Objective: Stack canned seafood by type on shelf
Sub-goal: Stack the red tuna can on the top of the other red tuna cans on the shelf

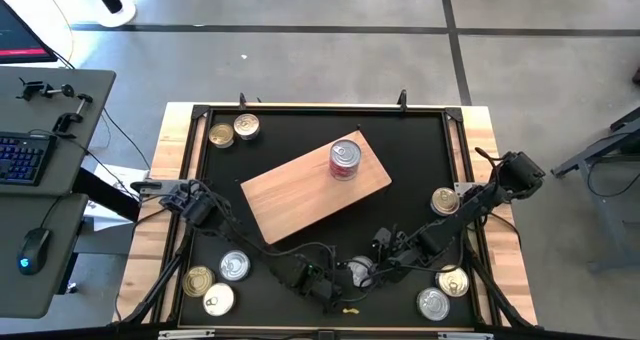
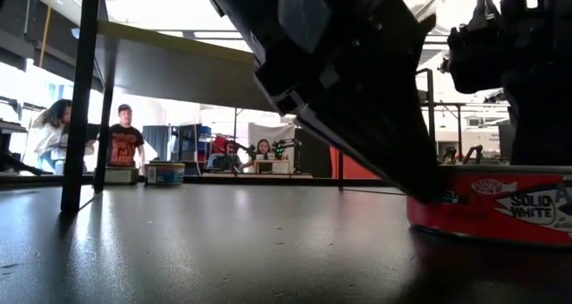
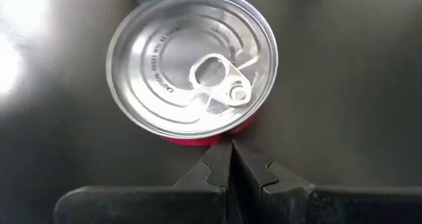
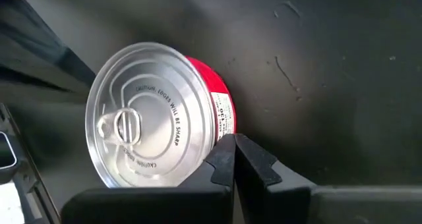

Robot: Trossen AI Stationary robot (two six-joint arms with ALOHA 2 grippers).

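Note:
A flat tin (image 1: 360, 270) with a silver pull-tab top and a red side stands on the black tabletop near the front edge, between my two grippers. My left gripper (image 3: 231, 151) is shut, with its tips at the tin's side toward the table's left and near edge. My right gripper (image 4: 232, 148) is also shut, at the tin's side toward the right and far edge. The low view shows the same tin (image 2: 492, 201) on its base. The shelf (image 1: 300, 195) lies mid-table, with a taller red-labelled can (image 1: 345, 160) upright on it. My left gripper's shut fingertips (image 3: 221, 155) meet the tin's red side wall (image 3: 198, 140) just below the top rim, slanting down from the table's left. The tin stands flat on the tabletop. My right gripper's shut fingertips (image 4: 224, 158) rest against the tin's red side wall (image 4: 221, 112) by the printed label, slanting down from the table's right. The tin is upright on its base.
Other tins stand around the table: two at the far left (image 1: 221, 136) (image 1: 246, 127), three at the near left (image 1: 234, 267) (image 1: 199, 280) (image 1: 218, 299), one at the right (image 1: 445, 201) and two at the near right (image 1: 453, 280) (image 1: 433, 303). People show in the room beyond.

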